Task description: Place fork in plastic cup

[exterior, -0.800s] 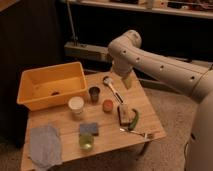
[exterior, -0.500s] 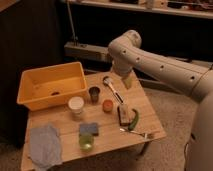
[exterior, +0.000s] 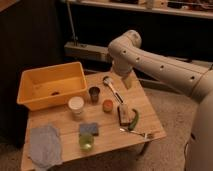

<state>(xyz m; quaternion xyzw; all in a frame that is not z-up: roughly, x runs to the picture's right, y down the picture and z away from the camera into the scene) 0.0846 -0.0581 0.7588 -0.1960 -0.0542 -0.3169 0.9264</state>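
Observation:
The fork (exterior: 135, 133) is thin and silver and lies flat near the table's front right corner, just in front of a green curved object (exterior: 134, 119). The plastic cup (exterior: 86, 141), short and translucent lime-green, stands upright at the front edge, left of the fork. My gripper (exterior: 125, 81) hangs over the back right part of the table, pointing down, well behind the fork and far from the cup. It is open, with nothing in it.
A yellow bin (exterior: 30, 82) fills the table's back left. A white cup (exterior: 76, 104), dark metal cup (exterior: 94, 93), small orange item (exterior: 107, 105), round-headed utensil (exterior: 112, 88), brown block (exterior: 123, 115), blue sponge (exterior: 90, 128) and grey cloth (exterior: 45, 145) share the wooden table (exterior: 112, 142).

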